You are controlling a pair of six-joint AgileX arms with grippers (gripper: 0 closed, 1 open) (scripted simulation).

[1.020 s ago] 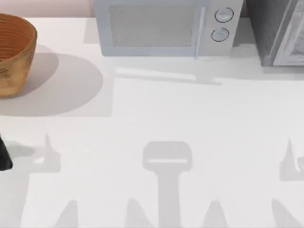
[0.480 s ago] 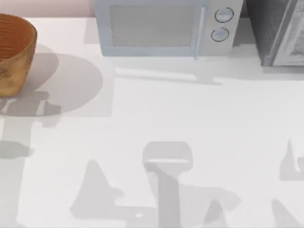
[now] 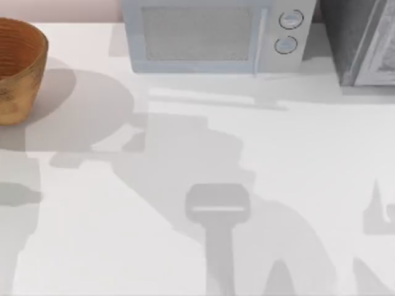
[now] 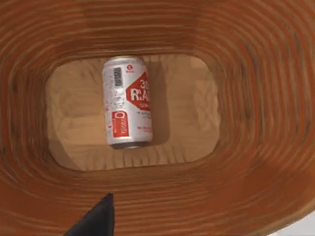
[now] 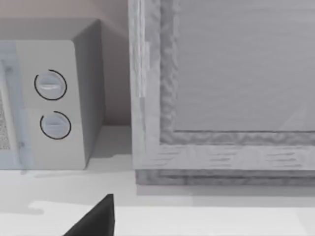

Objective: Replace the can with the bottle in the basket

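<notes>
Change since half a second ago: the broad arm shadow on the worktop (image 3: 185,259) has swung from lower centre up toward the basket (image 3: 18,61) at the upper left of the top view. Judgement: the left arm is now over the basket, set up to reach for the can.

Left wrist view looks straight down into the basket (image 4: 256,98). The can (image 4: 126,109) lies on its side on the basket floor, left of centre in that frame, red-and-white label up. One dark fingertip of the left gripper (image 4: 96,221) shows at the lower edge; cannot tell whether its fingers are spread or clenched. Nothing gripped yet, apparently.

Right gripper (image 5: 96,219) faces the grey cabinet; finger state likewise unclear.

Count: one basket, one can, one microwave.
</notes>
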